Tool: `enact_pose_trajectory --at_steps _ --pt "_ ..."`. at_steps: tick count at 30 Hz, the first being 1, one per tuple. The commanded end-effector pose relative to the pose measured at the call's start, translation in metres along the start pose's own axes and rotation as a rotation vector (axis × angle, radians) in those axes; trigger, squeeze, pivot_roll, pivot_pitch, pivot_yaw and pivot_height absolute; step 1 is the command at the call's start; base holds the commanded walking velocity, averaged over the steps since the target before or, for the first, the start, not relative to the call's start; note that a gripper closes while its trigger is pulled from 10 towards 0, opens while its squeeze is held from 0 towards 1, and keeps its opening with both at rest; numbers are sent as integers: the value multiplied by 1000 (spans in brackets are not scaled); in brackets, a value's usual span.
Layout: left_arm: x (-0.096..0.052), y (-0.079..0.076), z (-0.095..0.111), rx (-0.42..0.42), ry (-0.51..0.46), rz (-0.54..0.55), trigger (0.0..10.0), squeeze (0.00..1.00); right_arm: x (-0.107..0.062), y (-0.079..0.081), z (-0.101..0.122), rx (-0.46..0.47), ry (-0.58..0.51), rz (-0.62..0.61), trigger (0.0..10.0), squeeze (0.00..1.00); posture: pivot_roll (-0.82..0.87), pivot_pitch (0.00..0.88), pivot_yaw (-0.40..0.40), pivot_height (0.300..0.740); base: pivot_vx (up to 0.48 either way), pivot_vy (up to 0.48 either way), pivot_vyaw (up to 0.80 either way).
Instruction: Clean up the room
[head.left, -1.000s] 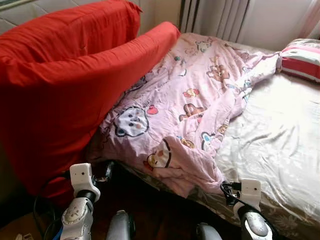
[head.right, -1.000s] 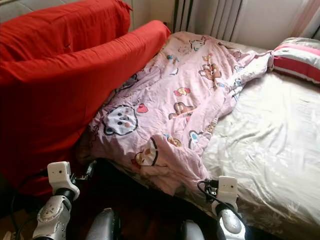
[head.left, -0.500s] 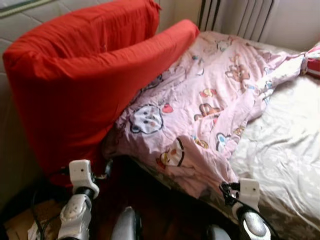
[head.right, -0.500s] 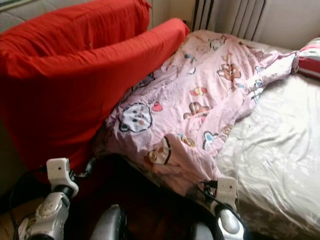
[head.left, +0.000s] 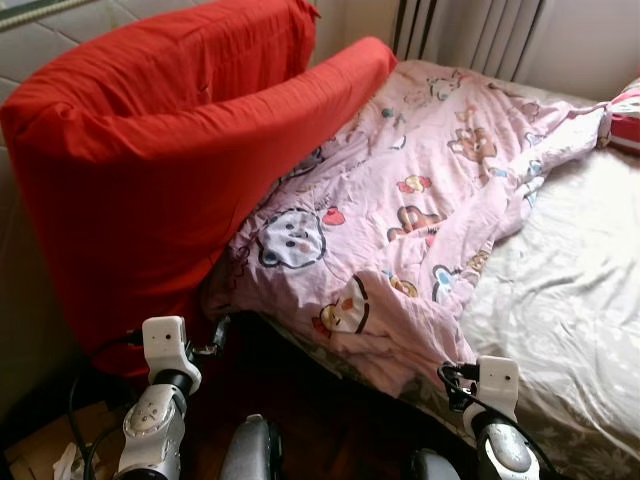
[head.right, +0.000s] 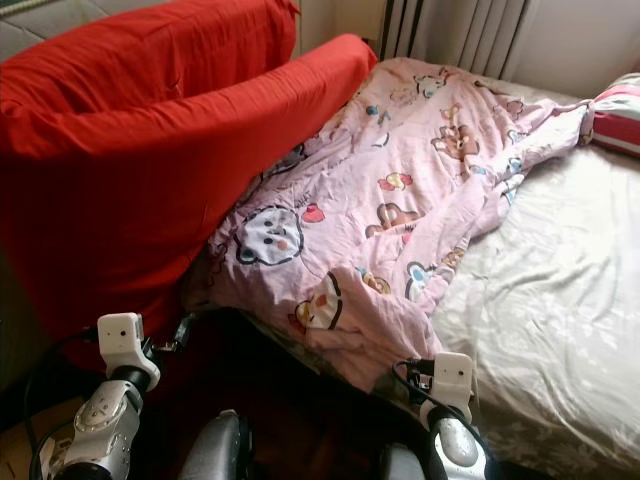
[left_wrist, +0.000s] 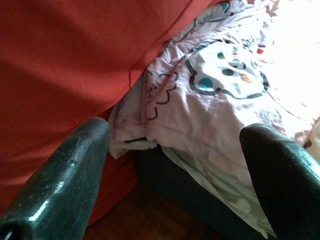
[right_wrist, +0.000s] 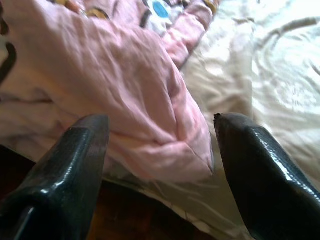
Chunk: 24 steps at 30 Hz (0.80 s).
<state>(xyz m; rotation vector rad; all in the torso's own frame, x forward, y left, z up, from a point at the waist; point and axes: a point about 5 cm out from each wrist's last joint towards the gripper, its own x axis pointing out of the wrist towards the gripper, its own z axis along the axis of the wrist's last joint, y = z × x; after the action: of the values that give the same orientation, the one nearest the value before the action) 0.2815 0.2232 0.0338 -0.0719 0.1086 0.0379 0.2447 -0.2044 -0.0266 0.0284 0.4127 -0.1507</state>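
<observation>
Across the bed (head.left: 560, 300), the pink cartoon quilt (head.left: 400, 200) lies rumpled against the red cushion (head.left: 170, 150), so tidying looks barely begun. Left end effector (left_wrist: 170, 165) and right end effector (right_wrist: 160, 150) both gape wide, holding nothing, aimed at the quilt's hanging edge.

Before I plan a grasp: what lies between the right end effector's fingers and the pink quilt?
Nothing. In the right wrist view the open right end effector faces the pink quilt's hanging corner across a bare gap.
</observation>
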Motion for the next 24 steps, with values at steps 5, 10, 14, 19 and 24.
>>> enact_pose_trajectory --at_steps 5,10,14,19,24 --pt "0 1 -2 14 18 -5 10000 0 -1 1 -2 14 1 -8 10000 0 -12 70 2 621 272 0 0" --pt "0 1 -1 16 17 -6 10000 0 -1 1 -2 15 1 -8 10000 0 -11 70 2 621 274 0 0" --pt "0 1 -1 19 17 -7 10000 0 -1 1 -2 15 3 -8 10000 0 -9 71 4 621 275 0 0" --pt "0 1 -1 21 16 -8 10000 0 -1 2 -2 14 5 -7 10000 0 -8 71 5 621 274 0 0" --pt "0 1 -1 23 16 -9 10000 0 -1 3 -2 7 6 -2 10000 0 -7 72 6 621 274 0 0"
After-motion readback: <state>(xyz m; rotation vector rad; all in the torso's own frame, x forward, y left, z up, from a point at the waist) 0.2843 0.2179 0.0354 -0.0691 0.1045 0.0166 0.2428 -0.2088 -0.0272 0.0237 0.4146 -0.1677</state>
